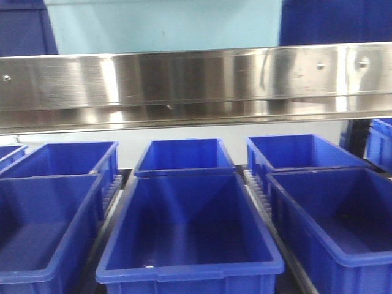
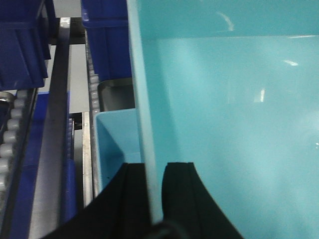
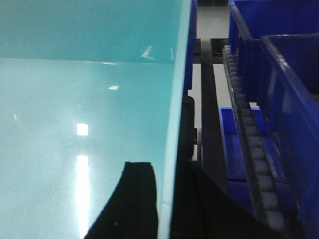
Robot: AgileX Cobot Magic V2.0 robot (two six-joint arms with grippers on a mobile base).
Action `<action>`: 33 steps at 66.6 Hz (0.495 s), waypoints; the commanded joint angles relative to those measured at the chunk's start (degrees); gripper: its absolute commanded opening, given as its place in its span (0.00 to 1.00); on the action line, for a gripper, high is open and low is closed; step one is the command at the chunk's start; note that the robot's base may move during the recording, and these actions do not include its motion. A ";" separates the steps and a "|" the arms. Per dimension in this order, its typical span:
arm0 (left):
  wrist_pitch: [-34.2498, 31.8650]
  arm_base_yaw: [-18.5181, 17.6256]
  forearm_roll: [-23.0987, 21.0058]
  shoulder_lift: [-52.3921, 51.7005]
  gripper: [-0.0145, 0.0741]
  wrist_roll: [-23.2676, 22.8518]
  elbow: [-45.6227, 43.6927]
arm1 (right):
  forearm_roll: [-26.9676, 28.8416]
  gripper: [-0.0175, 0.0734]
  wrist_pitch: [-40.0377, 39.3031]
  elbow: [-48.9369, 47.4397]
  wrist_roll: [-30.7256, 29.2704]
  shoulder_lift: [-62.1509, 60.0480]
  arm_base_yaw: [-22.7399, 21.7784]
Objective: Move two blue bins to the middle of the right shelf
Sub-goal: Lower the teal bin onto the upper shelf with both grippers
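Clamping opposite walls of glossy turquoise-blue plastic bin (image 2: 234,124): left gripper (image 2: 157,169), right gripper (image 3: 164,169), jaws closed on it; bin flanked by grey roller lanes (image 3: 256,159). Uneven lifting risking tilt, rim snagging brushed steel shelf rail (image 1: 196,79).

Left wrist view: the black two-fingered left gripper (image 2: 152,167) is chopped off by the bottom edge. The smooth turquoise-looking plastic bin (image 2: 224,124) it pinches blanks out everything to its right (true colour hard to judge in this glare). Same story for the black right gripper (image 3: 164,169), with everything to its left hidden. Up front the focus is soft, and the wide brushed-steel rail (image 1: 196,79) hides whatever sits behind it.
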 commanded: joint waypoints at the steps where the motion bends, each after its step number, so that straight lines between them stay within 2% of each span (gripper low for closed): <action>1: -2.30 -0.11 -1.01 -0.67 0.04 0.47 -0.61 | 0.69 0.01 -3.99 -0.78 -0.77 -0.73 0.19; 33: -2.30 -0.11 -1.01 -0.67 0.04 0.47 -0.61 | 0.69 0.01 -3.99 -0.78 -0.77 -0.73 0.19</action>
